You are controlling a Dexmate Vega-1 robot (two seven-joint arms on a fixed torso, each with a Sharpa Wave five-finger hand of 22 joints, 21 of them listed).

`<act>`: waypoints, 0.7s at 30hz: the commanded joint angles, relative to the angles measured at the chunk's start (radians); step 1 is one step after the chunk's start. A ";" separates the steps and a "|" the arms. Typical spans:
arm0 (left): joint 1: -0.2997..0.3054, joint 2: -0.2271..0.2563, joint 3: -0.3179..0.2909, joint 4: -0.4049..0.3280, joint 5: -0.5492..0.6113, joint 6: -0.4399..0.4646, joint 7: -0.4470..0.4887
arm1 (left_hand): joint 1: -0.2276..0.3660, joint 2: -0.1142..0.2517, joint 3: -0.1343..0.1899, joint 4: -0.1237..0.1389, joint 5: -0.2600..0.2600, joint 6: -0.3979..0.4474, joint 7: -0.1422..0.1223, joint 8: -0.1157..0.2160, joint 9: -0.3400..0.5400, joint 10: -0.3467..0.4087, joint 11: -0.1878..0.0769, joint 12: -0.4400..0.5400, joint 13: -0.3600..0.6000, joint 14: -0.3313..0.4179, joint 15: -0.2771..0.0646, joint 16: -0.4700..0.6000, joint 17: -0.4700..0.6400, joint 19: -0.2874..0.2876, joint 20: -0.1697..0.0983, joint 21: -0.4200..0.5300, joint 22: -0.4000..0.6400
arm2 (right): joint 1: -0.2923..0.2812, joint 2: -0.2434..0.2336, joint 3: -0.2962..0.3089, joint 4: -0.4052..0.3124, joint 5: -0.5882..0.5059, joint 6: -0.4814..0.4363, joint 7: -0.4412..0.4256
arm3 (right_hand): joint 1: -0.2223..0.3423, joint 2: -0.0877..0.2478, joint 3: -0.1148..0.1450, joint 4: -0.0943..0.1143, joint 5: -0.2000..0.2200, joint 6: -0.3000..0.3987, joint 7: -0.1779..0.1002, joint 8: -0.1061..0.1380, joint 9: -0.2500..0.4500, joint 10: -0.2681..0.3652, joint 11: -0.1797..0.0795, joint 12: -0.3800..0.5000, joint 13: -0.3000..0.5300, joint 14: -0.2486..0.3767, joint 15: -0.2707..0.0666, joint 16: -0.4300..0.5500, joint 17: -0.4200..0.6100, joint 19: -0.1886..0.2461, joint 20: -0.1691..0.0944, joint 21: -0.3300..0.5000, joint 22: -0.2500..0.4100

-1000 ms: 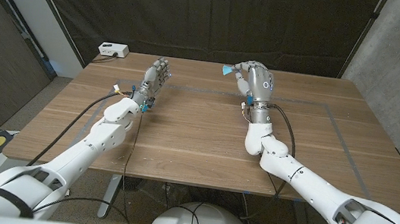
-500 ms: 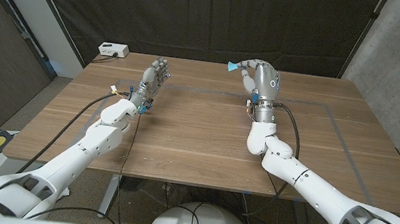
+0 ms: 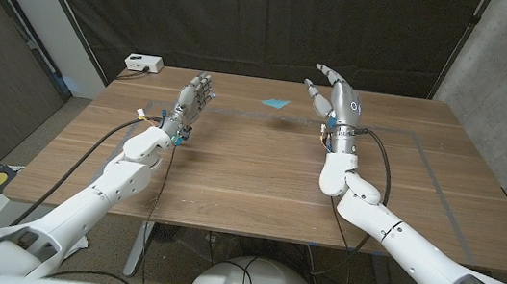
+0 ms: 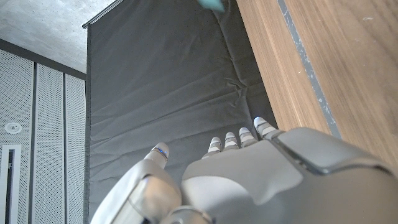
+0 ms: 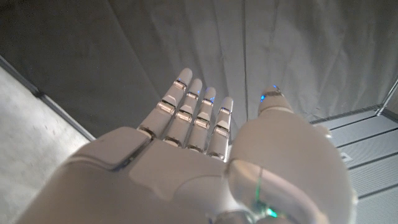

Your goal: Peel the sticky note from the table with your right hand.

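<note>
Far left, on the wooden table (image 3: 249, 180): a small white box (image 3: 143, 63) in the corner by the curtain, no part of this. Next, the left hand (image 3: 192, 103), standing on its edge near the table's far left part, fingers straight and loosely together, nothing in them; best kept parked there. Then the blue sticky note (image 3: 276, 102), over the far middle of the table, just beside the right hand and apart from it; touching the wood or hanging just above it, cannot tell. Rightmost, the right hand (image 3: 338, 99), raised off the table, fingers partly open, nothing held. Judged from this: note off its spot and let go, peel likely done. From here: keep opening the fingers, draw back up and away, avoid brushing the note or pressing it back down.
</note>
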 commanded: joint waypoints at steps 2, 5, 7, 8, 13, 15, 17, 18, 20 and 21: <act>0.020 0.021 -0.008 -0.036 0.003 -0.007 0.004 | 0.009 0.042 -0.005 -0.005 0.004 0.000 -0.007 0.000 0.003 -0.044 0.005 0.003 0.002 -0.087 0.003 0.006 0.001 -0.004 0.006 -0.005 0.004 | -0.044 -0.059 0.167 0.002 0.472 0.323 0.387 | -0.011 0.065 0.039 -0.002 -0.024 -0.048 0.035 0.011 0.003 -0.089 0.053 0.005 -0.002 -0.095 0.021 -0.006 -0.015 -0.053 0.012 -0.031 -0.001; 0.023 0.024 -0.010 -0.039 0.000 -0.007 0.001 | 0.010 0.041 -0.006 -0.006 0.004 0.001 -0.009 0.000 0.003 -0.045 0.004 0.002 0.002 -0.086 0.003 0.006 0.001 -0.003 0.006 -0.005 0.004 | -0.039 -0.046 0.193 0.042 0.567 0.385 0.457 | -0.010 0.069 0.048 -0.008 -0.031 -0.048 0.049 0.013 0.002 -0.099 0.066 0.007 -0.003 -0.105 0.035 -0.005 -0.020 -0.061 0.020 -0.037 -0.001; 0.026 0.026 -0.011 -0.042 -0.002 -0.008 0.000 | 0.011 0.040 -0.006 -0.007 0.003 0.002 -0.009 0.001 0.003 -0.044 0.005 0.003 0.002 -0.086 0.003 0.006 0.001 -0.003 0.006 -0.005 0.004 | -0.038 -0.040 0.209 0.060 0.625 0.412 0.501 | -0.009 0.069 0.050 -0.009 -0.033 -0.044 0.054 0.015 0.002 -0.095 0.070 0.010 -0.003 -0.104 0.037 -0.003 -0.021 -0.063 0.023 -0.038 -0.001; 0.027 0.028 -0.012 -0.043 -0.003 -0.008 -0.001 | 0.011 0.039 -0.007 -0.008 0.003 0.002 -0.010 0.000 0.003 -0.046 0.000 0.002 0.002 -0.086 0.003 0.006 0.001 -0.003 0.006 -0.006 0.004 | -0.038 -0.035 0.217 0.067 0.646 0.418 0.513 | -0.010 0.068 0.051 -0.010 -0.034 -0.044 0.055 0.015 0.002 -0.095 0.070 0.011 -0.003 -0.103 0.042 -0.002 -0.022 -0.067 0.027 -0.040 -0.001; 0.034 0.037 -0.016 -0.049 -0.012 -0.004 -0.011 | 0.013 0.038 -0.008 -0.009 0.003 0.002 -0.010 0.000 0.003 -0.044 0.004 0.002 0.002 -0.086 0.003 0.005 0.001 -0.002 0.006 -0.007 0.004 | -0.045 -0.021 0.247 0.073 0.733 0.421 0.562 | -0.012 0.066 0.054 -0.014 -0.037 -0.044 0.060 0.016 0.002 -0.089 0.078 0.016 -0.004 -0.101 0.050 0.002 -0.026 -0.072 0.034 -0.043 -0.001; 0.036 0.039 -0.018 -0.049 -0.016 -0.005 -0.017 | 0.013 0.037 -0.008 -0.010 0.003 0.002 -0.009 -0.001 0.003 -0.044 0.005 0.002 0.002 -0.086 0.003 0.005 0.001 -0.002 0.007 -0.007 0.004 | -0.050 -0.016 0.258 0.072 0.771 0.420 0.584 | -0.014 0.065 0.055 -0.014 -0.039 -0.038 0.065 0.019 0.002 -0.084 0.080 0.019 -0.004 -0.099 0.052 0.003 -0.027 -0.073 0.038 -0.044 -0.001; 0.037 0.042 -0.020 -0.048 -0.021 -0.005 -0.025 | 0.014 0.037 -0.008 -0.010 0.003 0.001 -0.010 -0.001 0.003 -0.045 0.005 0.002 0.002 -0.086 0.003 0.005 0.001 -0.002 0.007 -0.007 0.004 | -0.053 -0.009 0.267 0.076 0.800 0.423 0.597 | -0.016 0.065 0.056 -0.014 -0.040 -0.036 0.067 0.020 0.002 -0.080 0.081 0.021 -0.005 -0.097 0.054 0.005 -0.028 -0.074 0.039 -0.045 -0.001; 0.037 0.043 -0.022 -0.047 -0.026 -0.007 -0.033 | 0.014 0.037 -0.008 -0.010 0.002 0.001 -0.010 -0.001 0.003 -0.046 0.007 0.002 0.002 -0.086 0.003 0.005 0.001 -0.002 0.007 -0.008 0.004 | -0.056 -0.011 0.271 0.070 0.809 0.413 0.600 | -0.017 0.065 0.057 -0.014 -0.041 -0.033 0.068 0.021 0.002 -0.080 0.081 0.021 -0.005 -0.097 0.056 0.006 -0.028 -0.076 0.041 -0.046 0.000; 0.038 0.047 -0.024 -0.047 -0.030 -0.007 -0.040 | 0.014 0.037 -0.008 -0.011 0.002 0.001 -0.009 -0.001 0.003 -0.046 0.006 0.002 0.002 -0.086 0.003 0.005 0.001 -0.002 0.007 -0.008 0.004 | -0.058 -0.007 0.278 0.067 0.830 0.412 0.611 | -0.019 0.065 0.057 -0.015 -0.041 -0.031 0.069 0.021 0.002 -0.076 0.082 0.023 -0.005 -0.097 0.059 0.006 -0.028 -0.077 0.042 -0.047 0.000; 0.039 0.049 -0.025 -0.048 -0.034 -0.005 -0.045 | 0.015 0.037 -0.008 -0.011 0.002 0.001 -0.010 -0.001 0.003 -0.045 0.005 0.002 0.002 -0.086 0.003 0.005 0.001 -0.002 0.008 -0.008 0.004 | -0.058 -0.009 0.280 0.065 0.837 0.410 0.618 | -0.020 0.065 0.058 -0.014 -0.042 -0.030 0.071 0.022 0.002 -0.075 0.084 0.023 -0.005 -0.096 0.060 0.007 -0.029 -0.077 0.043 -0.047 0.000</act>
